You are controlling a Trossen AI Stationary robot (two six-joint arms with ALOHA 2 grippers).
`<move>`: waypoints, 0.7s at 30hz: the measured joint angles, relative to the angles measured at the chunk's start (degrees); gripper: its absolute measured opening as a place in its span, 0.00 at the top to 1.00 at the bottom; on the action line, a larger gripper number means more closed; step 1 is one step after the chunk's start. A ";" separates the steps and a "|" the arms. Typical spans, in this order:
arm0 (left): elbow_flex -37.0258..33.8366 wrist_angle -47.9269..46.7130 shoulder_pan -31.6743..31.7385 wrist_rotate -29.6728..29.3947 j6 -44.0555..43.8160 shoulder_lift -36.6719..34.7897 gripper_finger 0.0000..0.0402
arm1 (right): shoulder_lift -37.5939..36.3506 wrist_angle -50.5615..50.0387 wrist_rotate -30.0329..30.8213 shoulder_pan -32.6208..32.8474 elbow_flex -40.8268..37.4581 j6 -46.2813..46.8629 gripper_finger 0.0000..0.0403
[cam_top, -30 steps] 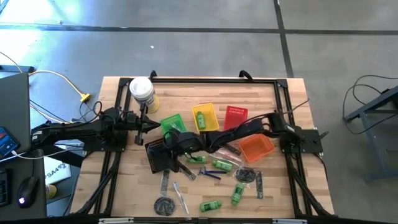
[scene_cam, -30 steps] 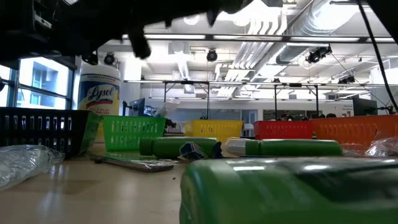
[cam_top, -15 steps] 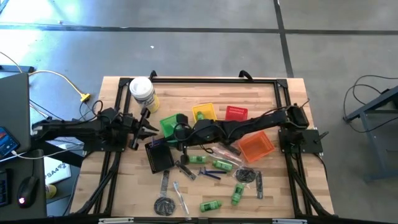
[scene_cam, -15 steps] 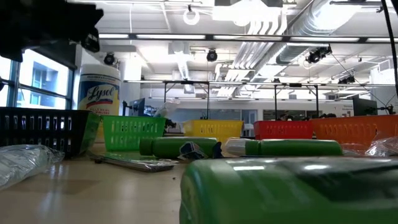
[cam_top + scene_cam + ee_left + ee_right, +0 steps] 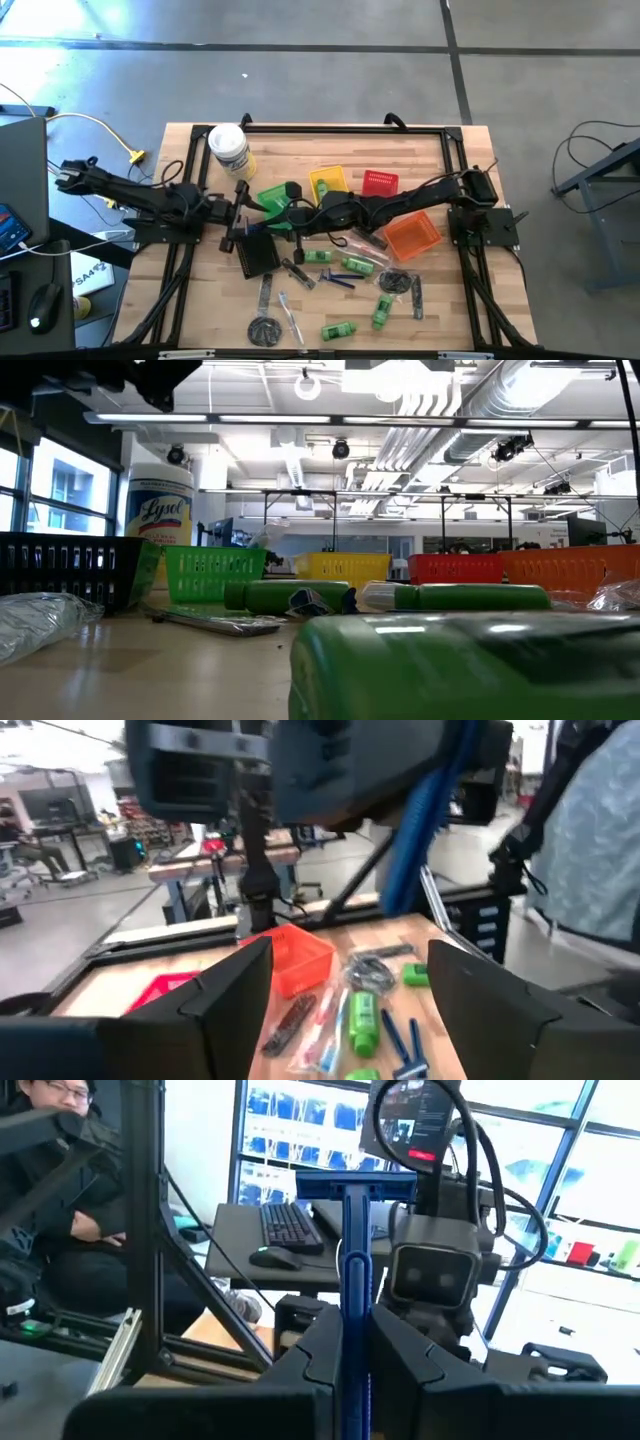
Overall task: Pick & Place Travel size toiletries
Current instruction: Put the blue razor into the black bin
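Note:
My right gripper reaches across the table's middle above the green basket and is shut on a dark blue razor. My left gripper faces it from the left with its fingers open and nothing between them. In the left wrist view the razor hangs ahead of the open fingers. Other travel size toiletries lie flat on the wood: green mini bottles, another razor and a dark comb. My right gripper pinches the razor's handle between its two fingers. The fingers come level from the table's right. The razor's head stands out past the fingertips toward my left gripper, and the razor is lifted clear of the table.
A black basket stands just nearer than both grippers. Yellow, red and orange baskets stand to the right. A white canister stands at the far left. A green bottle lies close to the low camera.
My right gripper has risen from above the black basket, gone toward the far edge and rolled, then kept still. My left gripper has moved toward the right gripper and has opened.

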 joint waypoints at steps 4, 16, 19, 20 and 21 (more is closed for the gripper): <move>3.03 2.54 -0.84 -1.09 0.34 5.12 0.35 | 0.00 0.42 0.09 0.04 0.00 -0.02 0.94; 8.26 3.06 -0.81 6.20 2.08 10.04 0.35 | 0.02 -1.41 1.96 0.04 0.00 -0.91 0.93; 8.26 3.03 -0.81 6.24 1.24 9.82 0.38 | 0.01 -1.16 2.10 0.04 0.00 -1.14 0.93; 8.26 2.96 -0.81 6.23 1.22 9.84 0.41 | 0.02 -1.12 2.06 0.04 0.00 -1.14 0.93; 8.26 2.96 -0.81 6.25 1.20 9.83 0.44 | 0.02 -1.12 2.08 0.04 0.00 -1.14 0.93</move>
